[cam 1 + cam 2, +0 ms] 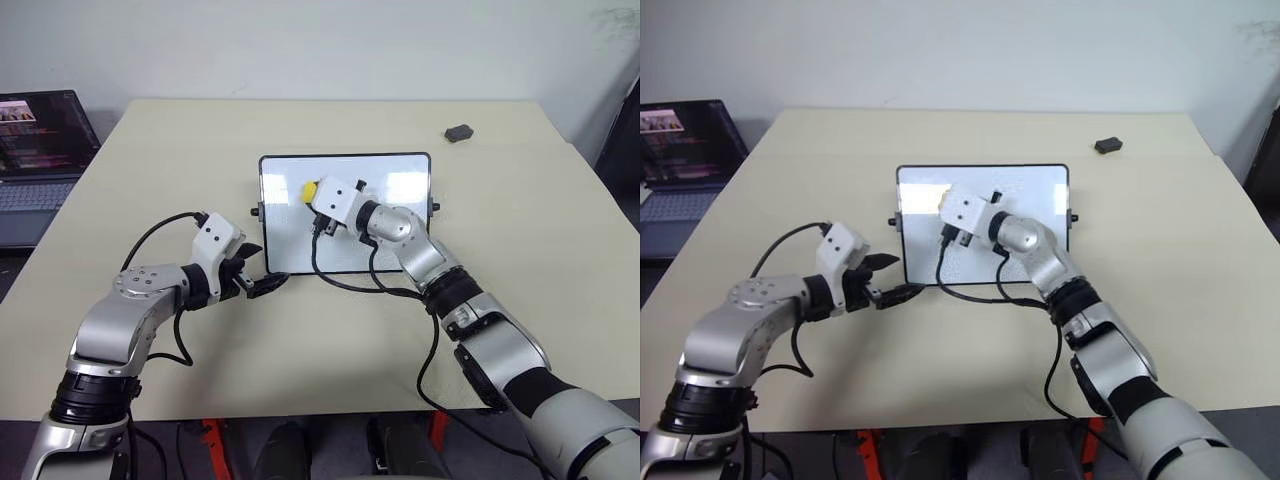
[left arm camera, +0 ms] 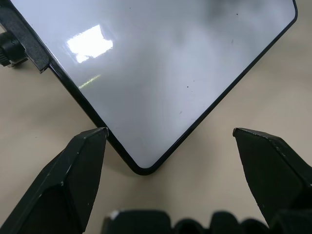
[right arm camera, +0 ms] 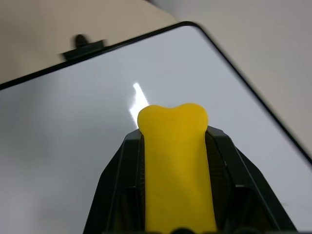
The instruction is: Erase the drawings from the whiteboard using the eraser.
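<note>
The whiteboard (image 1: 400, 210) lies flat in the middle of the table, glossy white with a thin black frame and small side knobs. My right gripper (image 1: 313, 192) is over its far left part, shut on the yellow eraser (image 3: 175, 161), which sticks out between the two black fingers. I cannot tell whether the eraser touches the board. No drawings are in view; the board surface that shows looks plain white. My left gripper (image 1: 262, 272) is open at the board's near left corner (image 2: 141, 168), one finger on each side of it.
A small dark grey lump (image 1: 458, 132) lies at the table's far right. A laptop (image 1: 40, 150) stands off the table's left side. Black cables from my right wrist hang over the board's near edge (image 1: 345, 280). Bare tabletop surrounds the board.
</note>
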### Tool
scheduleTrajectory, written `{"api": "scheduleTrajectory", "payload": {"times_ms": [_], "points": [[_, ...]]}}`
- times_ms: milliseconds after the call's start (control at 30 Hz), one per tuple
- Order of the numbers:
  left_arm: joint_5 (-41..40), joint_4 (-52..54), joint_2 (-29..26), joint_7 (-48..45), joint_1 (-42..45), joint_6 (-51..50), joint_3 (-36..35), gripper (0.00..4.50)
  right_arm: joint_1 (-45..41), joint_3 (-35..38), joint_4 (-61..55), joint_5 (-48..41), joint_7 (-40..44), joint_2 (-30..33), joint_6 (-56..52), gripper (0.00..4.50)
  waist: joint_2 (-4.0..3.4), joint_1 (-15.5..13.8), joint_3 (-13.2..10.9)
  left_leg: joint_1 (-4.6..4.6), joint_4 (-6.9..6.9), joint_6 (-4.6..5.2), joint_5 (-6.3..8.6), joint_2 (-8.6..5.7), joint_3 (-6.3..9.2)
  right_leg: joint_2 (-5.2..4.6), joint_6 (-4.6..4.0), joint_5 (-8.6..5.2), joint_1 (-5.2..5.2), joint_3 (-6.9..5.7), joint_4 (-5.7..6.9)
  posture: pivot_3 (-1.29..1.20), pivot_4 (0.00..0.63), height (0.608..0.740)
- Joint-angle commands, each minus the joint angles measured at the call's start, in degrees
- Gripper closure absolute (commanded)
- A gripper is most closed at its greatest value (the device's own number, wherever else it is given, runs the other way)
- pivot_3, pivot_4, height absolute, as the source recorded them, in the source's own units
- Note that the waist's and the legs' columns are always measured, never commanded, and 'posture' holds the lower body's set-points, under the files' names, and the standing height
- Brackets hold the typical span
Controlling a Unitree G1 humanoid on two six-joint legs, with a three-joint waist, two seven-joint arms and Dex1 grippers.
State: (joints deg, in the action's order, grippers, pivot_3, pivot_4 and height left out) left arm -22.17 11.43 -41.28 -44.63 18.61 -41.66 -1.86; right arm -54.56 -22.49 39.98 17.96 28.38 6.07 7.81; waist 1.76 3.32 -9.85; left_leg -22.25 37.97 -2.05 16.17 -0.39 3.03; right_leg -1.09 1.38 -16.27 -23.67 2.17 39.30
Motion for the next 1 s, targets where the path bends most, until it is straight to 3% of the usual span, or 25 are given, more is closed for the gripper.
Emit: {"api": "scheduleTrajectory", "payload": {"times_ms": [33,267,400,600,833,1000], "points": [[-0.4,2.6,-0.4,-0.3,-0.1,1.1,-0.8,0.00,4.4,-3.8,0.0,2.1,4.1,0.6,-2.1,3.23,-0.01,0.0,0.0,0.32,-0.03,0.01,0.01,0.00,-0.01,0.00,0.00,0.00,0.28,0.01,-0.03,0.00,0.150,0.740],[-0.3,2.3,0.0,-0.2,0.2,1.2,-0.5,0.00,4.7,-2.2,-4.7,1.0,3.0,-0.4,-4.6,3.23,0.00,0.0,0.0,0.79,0.06,0.00,-0.04,-0.03,0.01,0.02,-0.03,0.05,0.57,0.02,0.37,0.00,0.150,0.740],[-0.2,2.0,0.1,-0.4,-0.1,1.7,-0.6,0.00,5.1,2.1,-14.1,-2.8,4.1,0.8,-8.3,3.23,-0.03,-0.3,-0.1,0.74,0.06,-0.02,-0.05,-0.02,0.04,0.04,-0.04,0.04,0.49,0.01,0.45,0.00,0.150,0.740],[-1.6,3.7,2.0,0.5,-2.4,4.0,-2.4,0.00,15.6,8.4,-38.0,-9.5,7.4,4.5,-21.6,3.23,-0.03,-0.8,0.0,0.29,-0.06,-0.01,-0.03,0.02,0.16,0.02,-0.03,0.04,0.36,-0.10,-0.20,0.00,0.150,0.740],[-4.4,9.1,2.7,-1.9,-6.6,6.4,-2.8,0.00,25.6,15.1,-57.7,-16.1,6.7,7.6,-37.6,3.23,-0.03,-1.2,-0.1,-0.15,-0.04,-0.01,0.01,0.02,0.11,-0.01,-0.03,0.04,0.02,-0.06,-0.28,0.00,0.150,0.740],[-10.0,14.1,3.7,-6.1,-8.2,8.9,-3.5,0.00,41.8,28.3,-78.5,-20.4,1.7,9.0,-57.7,3.23,-0.04,-2.1,0.0,-0.17,-0.02,-0.01,0.01,0.02,0.26,-0.01,-0.03,0.03,0.11,-0.17,-0.32,0.00,0.150,0.740]]}}
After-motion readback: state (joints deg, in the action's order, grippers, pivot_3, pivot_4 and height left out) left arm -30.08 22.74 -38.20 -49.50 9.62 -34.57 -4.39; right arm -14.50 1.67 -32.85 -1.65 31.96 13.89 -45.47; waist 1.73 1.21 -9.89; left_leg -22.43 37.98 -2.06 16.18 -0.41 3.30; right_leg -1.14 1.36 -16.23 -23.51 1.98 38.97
